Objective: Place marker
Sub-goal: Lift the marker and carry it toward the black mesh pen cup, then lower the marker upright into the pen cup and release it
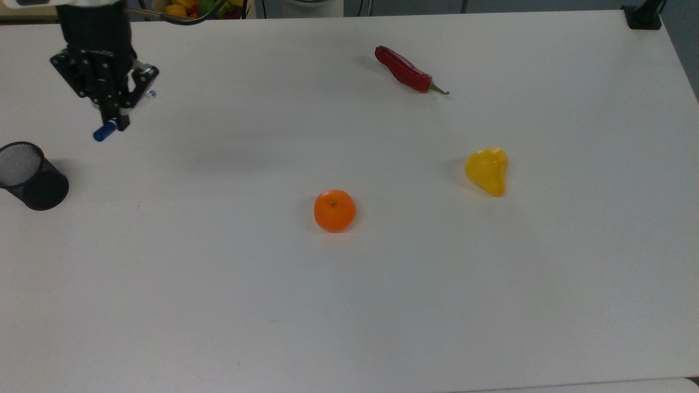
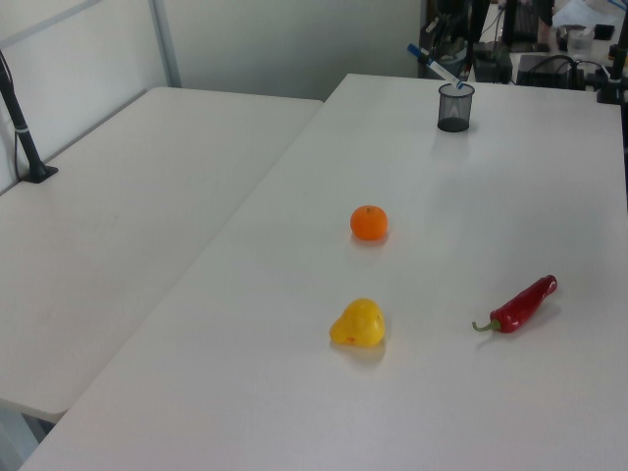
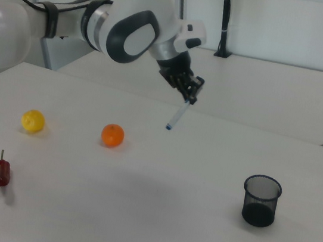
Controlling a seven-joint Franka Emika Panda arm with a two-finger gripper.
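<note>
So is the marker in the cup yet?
Not yet. The marker hangs tilted in the tool, above the table and apart from the mesh cup.

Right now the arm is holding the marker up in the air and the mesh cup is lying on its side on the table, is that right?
One detail is wrong: the mesh cup stands upright on the table, open end up, as the right view shows. The rest holds: the fingers grip the marker tilted in the air above the table.

Cup (image 1: 30,176): by the table's (image 1: 382,305) left edge, top view.
Orange (image 1: 334,210): table centre.
Chilli (image 1: 407,70): near far edge.
Pepper (image 1: 487,170): right of orange.
</note>
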